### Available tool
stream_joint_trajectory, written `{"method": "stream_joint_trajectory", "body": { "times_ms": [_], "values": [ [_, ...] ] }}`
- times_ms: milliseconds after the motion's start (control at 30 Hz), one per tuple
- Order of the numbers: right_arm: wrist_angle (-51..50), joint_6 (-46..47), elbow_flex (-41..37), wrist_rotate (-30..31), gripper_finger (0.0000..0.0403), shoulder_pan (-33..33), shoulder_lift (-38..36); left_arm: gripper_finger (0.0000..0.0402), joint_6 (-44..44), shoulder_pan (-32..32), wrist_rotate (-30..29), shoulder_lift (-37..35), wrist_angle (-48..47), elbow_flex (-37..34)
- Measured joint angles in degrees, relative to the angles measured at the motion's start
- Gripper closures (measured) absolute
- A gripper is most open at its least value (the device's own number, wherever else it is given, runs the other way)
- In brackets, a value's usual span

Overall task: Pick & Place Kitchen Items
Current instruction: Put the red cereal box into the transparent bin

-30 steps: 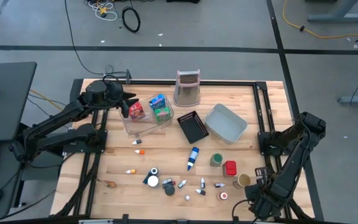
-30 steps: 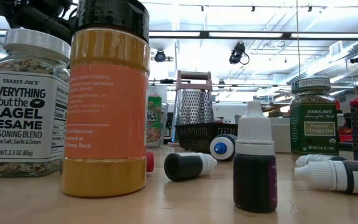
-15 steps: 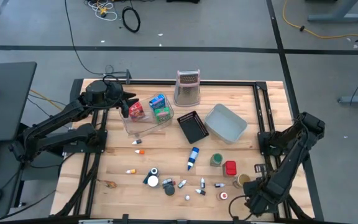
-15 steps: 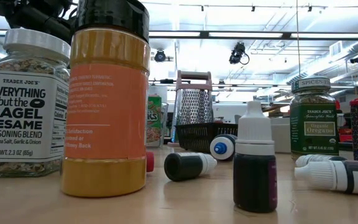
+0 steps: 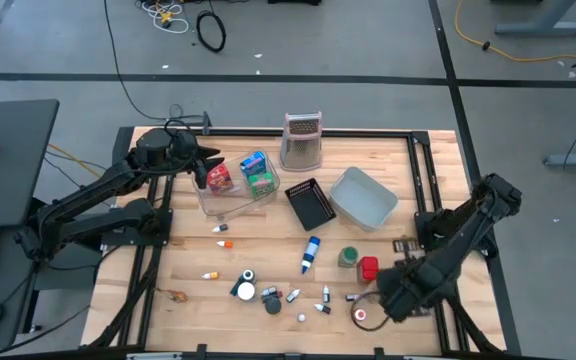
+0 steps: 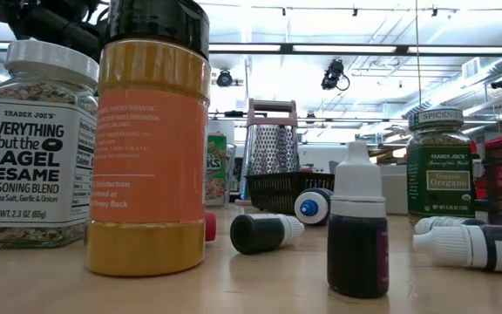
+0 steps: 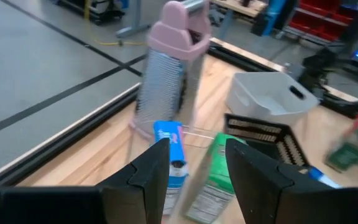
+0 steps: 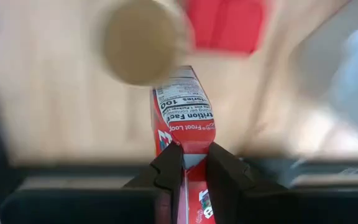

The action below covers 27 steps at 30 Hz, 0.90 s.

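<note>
Right gripper point(image 8: 191, 163) is pinching a red Froot Loops mini box point(image 8: 188, 124) near the table's 5 o'clock corner.

In the right wrist view the fingers are nearly shut on the box's narrow end, and its long axis is running straight out ahead of them; a tan can point(image 8: 143, 42) and a red can point(image 8: 227, 23) are lying just beyond the box's far end. From above, the right arm is leaning over the loose groceries, with the grey bin point(image 5: 364, 198) at 11 o'clock from it and the green jar point(image 5: 348, 257) and blue-white bottle point(image 5: 311, 253) around 9 o'clock. The left gripper point(image 7: 196, 165) is hanging partly open and empty at the clear tray point(image 5: 234, 190), short of a blue packet point(image 7: 169, 140) and a green packet point(image 7: 219, 168).
</note>
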Motion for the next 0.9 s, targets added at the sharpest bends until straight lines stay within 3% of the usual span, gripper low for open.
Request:
{"method": "stream_joint_trajectory", "body": {
  "times_ms": [167, 267, 400, 533, 733, 900],
  "values": [
    [-0.1, -9.3, 0.0, 7.4, 0.034, -5.8, -1.4, 0.0237, 2.0, 0.0, 5.8, 0.0, 0.0, 0.0],
    [0.1, -16.9, 0.0, 10.2, 0.034, -9.8, -1.5, 0.0237, 2.1, 0.0, 6.8, 0.0, 0.0, 0.0],
    [1.3, -26.0, 0.0, 18.2, 0.0339, -15.8, -1.5, 0.0237, 2.4, 0.0, 7.3, 0.0, 0.3, 0.0],
    [3.6, -32.4, 0.0, 24.8, 0.0339, -22.1, -1.5, 0.0238, 5.0, -0.2, 11.6, 0.0, 0.7, 0.0],
    [14.3, -41.4, 0.0, 24.8, 0.0339, -30.7, -1.5, 0.0237, 11.3, -4.4, 14.2, 0.8, 9.0, 0.0],
    [30.0, -50.1, 0.0, 22.2, 0.0339, -36.0, -1.5, 0.0237, 13.1, -10.7, 14.2, 3.9, 16.8, 0.0]
  ]
}}
